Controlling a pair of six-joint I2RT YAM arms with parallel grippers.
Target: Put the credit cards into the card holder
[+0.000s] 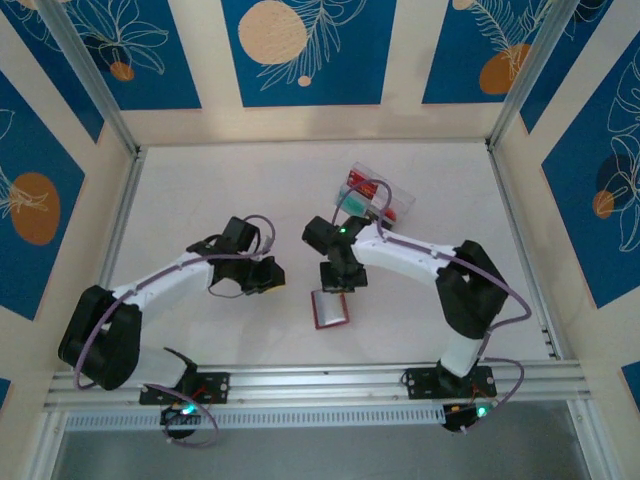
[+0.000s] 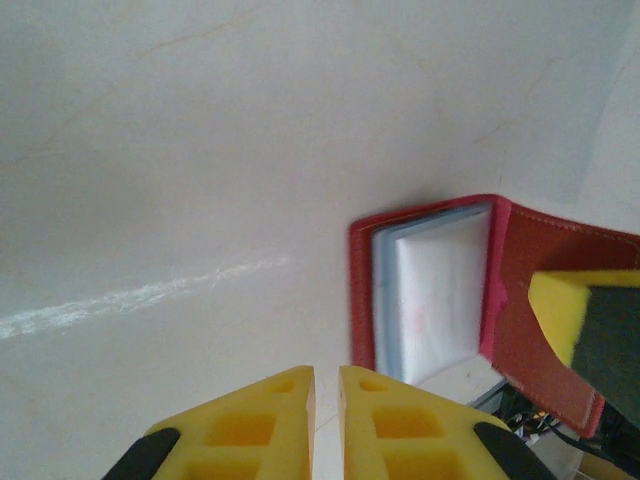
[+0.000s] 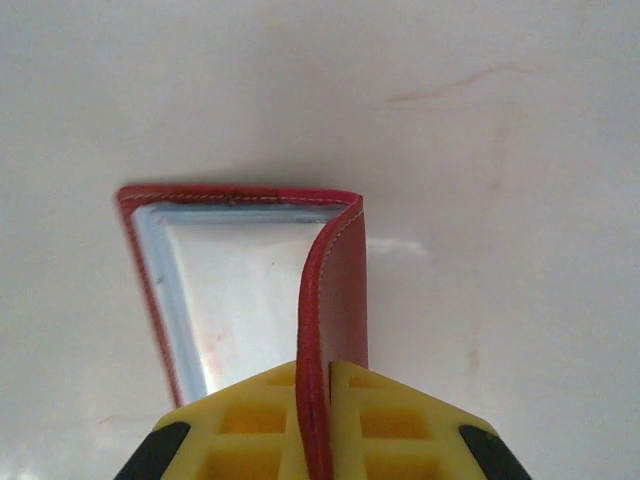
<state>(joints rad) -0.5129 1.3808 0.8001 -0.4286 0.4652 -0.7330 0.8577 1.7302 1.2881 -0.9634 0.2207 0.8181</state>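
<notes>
A pale off-white matte tabletop [image 1: 220, 180] fills the middle of the scene, lit softly and evenly, brightest toward its far edge. Seen close, its surface carries faint brownish hairline marks and a pale chalky streak [image 2: 150, 293]. Cream wall panels enclose it on the far, left and right sides, each set with deep blue printed panels [image 1: 300, 50] bearing orange discs and white leaf outlines. Slanting silver aluminium posts [image 1: 90, 75] stand at the far left and far right corners. Along the near edge runs a slotted silver aluminium rail [image 1: 320, 382], with a perforated metal strip [image 1: 320, 418] just nearer, then a plain grey floor surface [image 1: 350, 455].
</notes>
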